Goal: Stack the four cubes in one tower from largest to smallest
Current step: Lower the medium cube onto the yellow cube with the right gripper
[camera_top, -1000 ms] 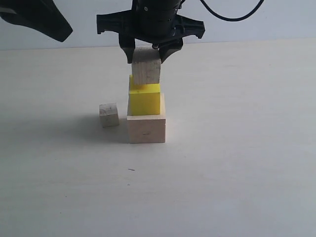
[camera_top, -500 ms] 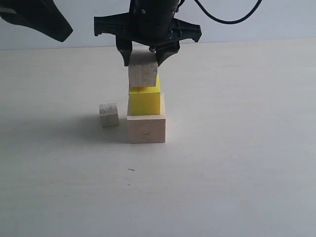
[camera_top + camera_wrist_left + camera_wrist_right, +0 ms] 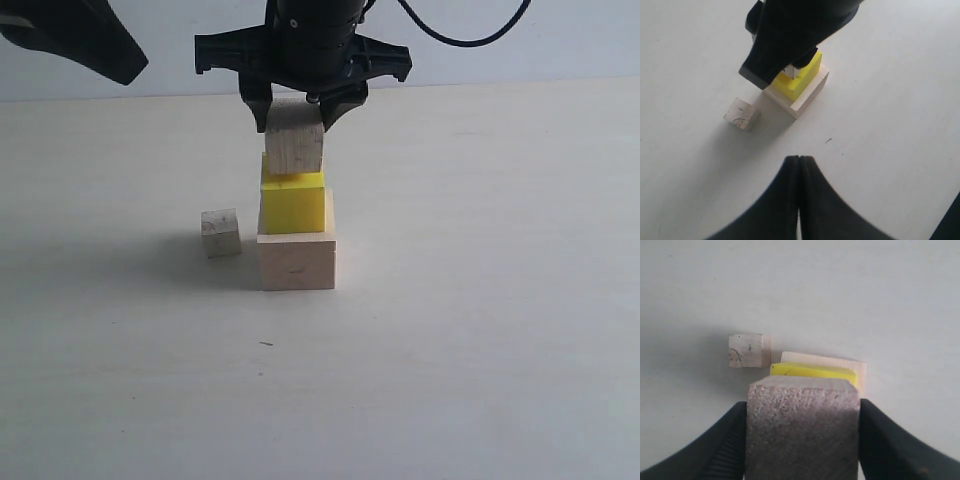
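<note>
The large pale wood cube rests on the table with the bright yellow cube on top of it. My right gripper is shut on the brownish wood cube, holding it at the yellow cube's top; whether it touches, I cannot tell. In the right wrist view this brownish cube fills the gap between the fingers, with the yellow cube and large cube peeking past it. The smallest pale wood cube sits on the table beside the stack. My left gripper is shut and empty, raised at the left.
The pale tabletop stretches around the stack. The left arm's dark body hangs at the upper left of the exterior view. A cable trails from the right arm.
The right gripper with the brownish cube shifted left and then back right by a small amount over the yellow cube, staying at about the same height. The left arm stayed still.
</note>
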Robot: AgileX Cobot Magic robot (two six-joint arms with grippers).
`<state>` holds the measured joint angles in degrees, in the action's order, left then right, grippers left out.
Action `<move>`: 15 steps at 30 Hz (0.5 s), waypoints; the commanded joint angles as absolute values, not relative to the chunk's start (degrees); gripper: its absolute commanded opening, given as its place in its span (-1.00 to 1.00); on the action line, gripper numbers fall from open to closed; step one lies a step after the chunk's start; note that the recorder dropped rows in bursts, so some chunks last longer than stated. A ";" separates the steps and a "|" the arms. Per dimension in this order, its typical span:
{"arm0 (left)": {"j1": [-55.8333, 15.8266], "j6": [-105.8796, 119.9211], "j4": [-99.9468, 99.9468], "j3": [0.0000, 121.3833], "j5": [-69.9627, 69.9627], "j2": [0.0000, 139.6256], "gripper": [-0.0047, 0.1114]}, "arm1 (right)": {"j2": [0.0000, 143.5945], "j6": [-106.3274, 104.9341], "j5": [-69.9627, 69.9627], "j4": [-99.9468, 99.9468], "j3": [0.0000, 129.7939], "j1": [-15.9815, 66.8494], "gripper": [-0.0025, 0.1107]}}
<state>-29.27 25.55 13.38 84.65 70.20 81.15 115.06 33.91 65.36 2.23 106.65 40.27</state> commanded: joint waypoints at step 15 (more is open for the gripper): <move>-29.00 25.70 14.08 84.48 69.96 80.67 -0.92 | 116.34 33.83 64.80 1.46 107.25 40.35 -0.96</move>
<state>-29.27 25.66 13.38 84.65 70.20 81.15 116.22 33.91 65.79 2.15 106.65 40.27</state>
